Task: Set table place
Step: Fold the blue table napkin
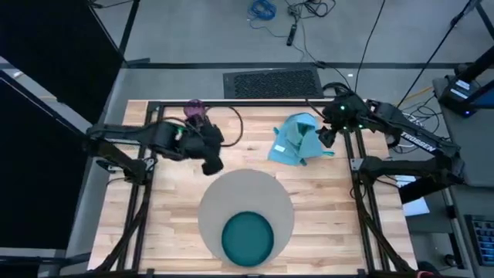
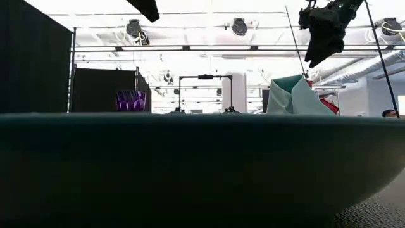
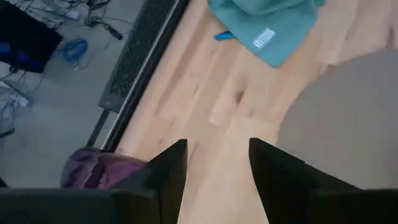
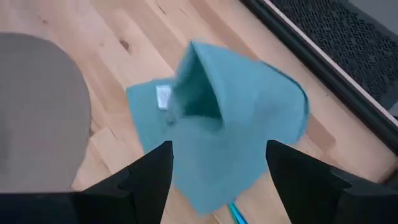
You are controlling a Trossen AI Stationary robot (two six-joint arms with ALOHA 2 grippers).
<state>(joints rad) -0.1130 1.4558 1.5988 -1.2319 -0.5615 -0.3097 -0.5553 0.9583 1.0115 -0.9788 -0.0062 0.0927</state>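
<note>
The right hand (image 4: pixel 214 168), fingers apart, hovers over the crumpled light-blue cloth napkin (image 1: pixel 296 140), likely needing to descend and pinch it next.

Light wooden plank table (image 1: pixel 174 201) with black metal frame. Big round grey-beige mat (image 1: pixel 247 194) at near-centre edge, smaller round teal plate (image 1: pixel 248 237) on its near half, inside the rim. Light-blue cloth napkin (image 1: pixel 297 139) at far right of centre, crumpled and tented up to a peak, white tag showing, apart from mat. Teal-handled cutlery (image 4: pixel 235 214) poking out from under napkin edge, mostly hidden. Translucent purple cup (image 1: pixel 194 111) at far left-centre by the frame, well apart from the mat; upright or tipped, cannot tell.
</note>
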